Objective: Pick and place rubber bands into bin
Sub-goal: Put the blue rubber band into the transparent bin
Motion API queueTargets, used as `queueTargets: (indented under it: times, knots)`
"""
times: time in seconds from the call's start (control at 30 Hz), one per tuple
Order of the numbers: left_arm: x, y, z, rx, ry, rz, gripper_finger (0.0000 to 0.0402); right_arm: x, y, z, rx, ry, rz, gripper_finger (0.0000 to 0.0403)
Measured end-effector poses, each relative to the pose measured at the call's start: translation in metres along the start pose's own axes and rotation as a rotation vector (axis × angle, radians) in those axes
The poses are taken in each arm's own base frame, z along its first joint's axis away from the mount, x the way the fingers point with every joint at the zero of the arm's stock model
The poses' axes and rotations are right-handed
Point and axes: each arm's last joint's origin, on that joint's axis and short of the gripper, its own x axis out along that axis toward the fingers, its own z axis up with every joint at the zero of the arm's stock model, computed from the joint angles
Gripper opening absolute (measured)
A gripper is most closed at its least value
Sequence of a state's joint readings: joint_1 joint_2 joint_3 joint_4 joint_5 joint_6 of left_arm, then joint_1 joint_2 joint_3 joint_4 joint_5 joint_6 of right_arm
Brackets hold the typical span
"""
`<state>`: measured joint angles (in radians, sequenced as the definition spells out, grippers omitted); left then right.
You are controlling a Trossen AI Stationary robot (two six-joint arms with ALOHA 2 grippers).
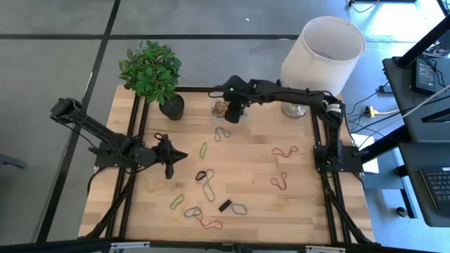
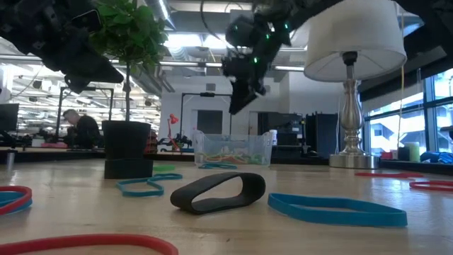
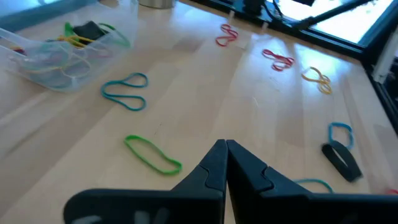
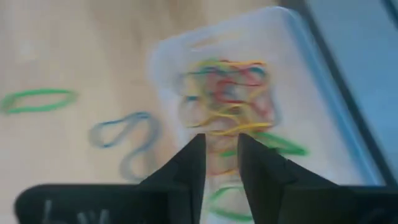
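Several rubber bands (image 4: 227, 93) blurred in bin (image 4: 311, 93) — right hand (image 4: 221, 152) overhead.

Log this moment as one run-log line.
right gripper: open, empty, above bin | left gripper: shut, empty, waiting over table | rubber bands: several in bin, many on table

plant pot (image 1: 171, 107): i see it far left on the table (image 1: 253, 176)
lamp (image 1: 322, 53): i see it at the far right corner
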<state>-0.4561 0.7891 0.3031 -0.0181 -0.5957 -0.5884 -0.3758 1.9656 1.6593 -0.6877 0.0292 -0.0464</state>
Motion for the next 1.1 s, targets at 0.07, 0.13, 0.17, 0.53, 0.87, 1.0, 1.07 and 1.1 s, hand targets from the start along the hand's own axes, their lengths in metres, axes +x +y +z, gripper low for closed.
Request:
queueTargets:
  times: [0.07,0.13,0.17,0.53,0.87,1.0,1.07,1.1]
  knots:
    - [0.000,-0.001,0.000,0.009,0.012,-0.018,0.0002,-0.008,0.017,0.004,0.008,0.017,0.027,0.0084]
    - [0.000,-0.002,-0.001,0.019,0.030,-0.046,0.0002,-0.014,0.040,0.005,0.003,0.037,0.056,0.0064]
    - [0.000,-0.002,-0.001,0.025,0.042,-0.066,0.0002,-0.016,0.052,0.004,0.002,0.043,0.069,0.0052]
    - [-0.008,-0.016,-0.010,0.118,0.155,-0.290,0.0002,-0.042,0.188,-0.030,0.037,0.075,0.093,0.0012]
    - [-0.014,-0.030,-0.011,0.226,0.213,-0.346,0.0002,-0.065,0.268,-0.087,0.134,0.147,0.093,0.0005]
    - [-0.009,-0.045,-0.003,0.314,0.297,-0.348,0.0002,-0.065,0.285,-0.114,0.151,0.191,0.084,0.0003]
    - [-0.005,-0.055,0.002,0.343,0.347,-0.345,0.0002,-0.065,0.292,-0.125,0.141,0.204,0.084,0.0003]
    - [-0.003,-0.059,0.003,0.358,0.378,-0.336,0.0002,-0.064,0.295,-0.131,0.127,0.215,0.080,0.0003]
